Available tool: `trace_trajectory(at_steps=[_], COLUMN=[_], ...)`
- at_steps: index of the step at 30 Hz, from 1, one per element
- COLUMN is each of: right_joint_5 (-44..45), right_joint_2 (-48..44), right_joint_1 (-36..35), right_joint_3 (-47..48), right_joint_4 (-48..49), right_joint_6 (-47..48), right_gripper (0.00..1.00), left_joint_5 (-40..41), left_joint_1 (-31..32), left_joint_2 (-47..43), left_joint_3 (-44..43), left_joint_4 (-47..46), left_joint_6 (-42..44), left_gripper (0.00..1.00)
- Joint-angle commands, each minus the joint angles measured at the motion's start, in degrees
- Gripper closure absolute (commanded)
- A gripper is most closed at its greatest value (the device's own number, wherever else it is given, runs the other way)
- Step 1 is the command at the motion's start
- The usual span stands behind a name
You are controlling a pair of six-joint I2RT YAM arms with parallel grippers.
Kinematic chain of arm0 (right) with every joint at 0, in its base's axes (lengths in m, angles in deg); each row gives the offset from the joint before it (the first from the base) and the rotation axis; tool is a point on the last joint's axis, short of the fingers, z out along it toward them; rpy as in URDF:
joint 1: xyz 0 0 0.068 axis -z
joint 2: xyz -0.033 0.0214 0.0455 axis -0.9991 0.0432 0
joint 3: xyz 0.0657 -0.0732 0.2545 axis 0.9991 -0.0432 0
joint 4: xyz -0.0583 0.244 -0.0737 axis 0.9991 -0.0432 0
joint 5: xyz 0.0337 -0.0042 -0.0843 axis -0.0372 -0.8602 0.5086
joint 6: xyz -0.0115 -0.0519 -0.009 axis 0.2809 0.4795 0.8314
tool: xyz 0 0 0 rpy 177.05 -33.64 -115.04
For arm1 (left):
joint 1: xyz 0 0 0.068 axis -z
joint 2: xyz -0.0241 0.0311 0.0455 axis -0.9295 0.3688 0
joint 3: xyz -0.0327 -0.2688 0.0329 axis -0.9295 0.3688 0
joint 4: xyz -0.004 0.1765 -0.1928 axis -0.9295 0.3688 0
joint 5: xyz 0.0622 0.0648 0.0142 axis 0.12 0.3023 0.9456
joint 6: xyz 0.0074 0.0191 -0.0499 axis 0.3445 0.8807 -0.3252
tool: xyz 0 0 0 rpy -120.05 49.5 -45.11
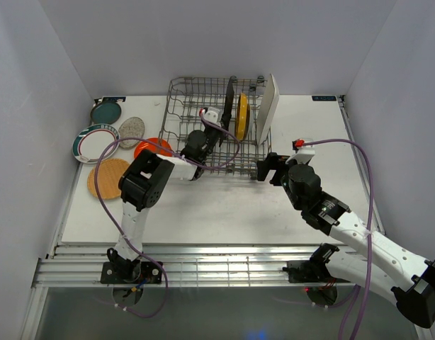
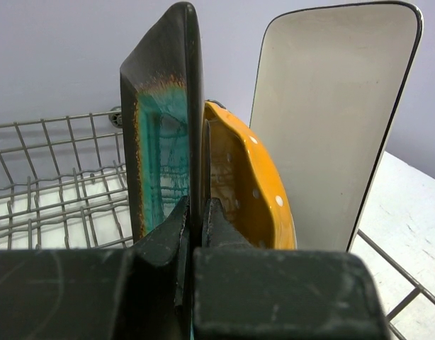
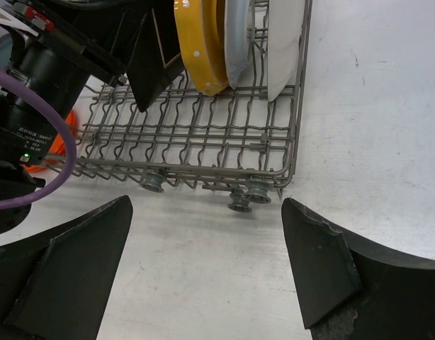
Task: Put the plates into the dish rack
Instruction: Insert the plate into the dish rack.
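White table [image 1: 224, 212] — matte surface, faint marks visible in the right wrist view. Pale walls [image 1: 33, 106] enclose three sides. Slotted metal rails [image 1: 224, 273] run along the near edge.

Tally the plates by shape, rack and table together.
Round: 7 (yellow plate, pale plate, orange plate, wood-tone plate, speckled grey plate, teal plate, teal-rimmed white plate)
Rectangular: 1 (white plate)
Square: 1 (dark green-centred plate)
Total: 9
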Motion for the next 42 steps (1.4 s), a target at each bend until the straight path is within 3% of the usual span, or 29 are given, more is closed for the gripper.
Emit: trace_trajectory(at_steps=[1,17,28,42], right_joint_5=[0.42,0.24,0.07,-0.02], right_joint_2=[-0.21,0.05,0.31,0.14], right_joint_1=[-0.15,-0.15,-0.15,-0.15], right_joint_3=[2.34,2.51,2.6,2.6], right_joint_4=[1.53,1.44,1.44,1.35], right_joint_6=[-0.83,-0.83,-0.74,-0.74], right_gripper=[0.09,0.09,0.09,0.09], left_joint_5=[1.56,4.82,1.39,1.13], left_joint_1=[-0.19,-0.27,-1.06,-1.06], left_joint_2=[-10.63,-11.42,-8.87,-12.12], left_joint_3=[-0.69,-2.18,-6.57,-5.25], left_joint_4=[-27.26,-27.52,-27.62,-27.79], left_joint_6=[-2.0,-4.02,-5.7,-6.14], left_gripper=[1.0,1.0,1.0,1.0])
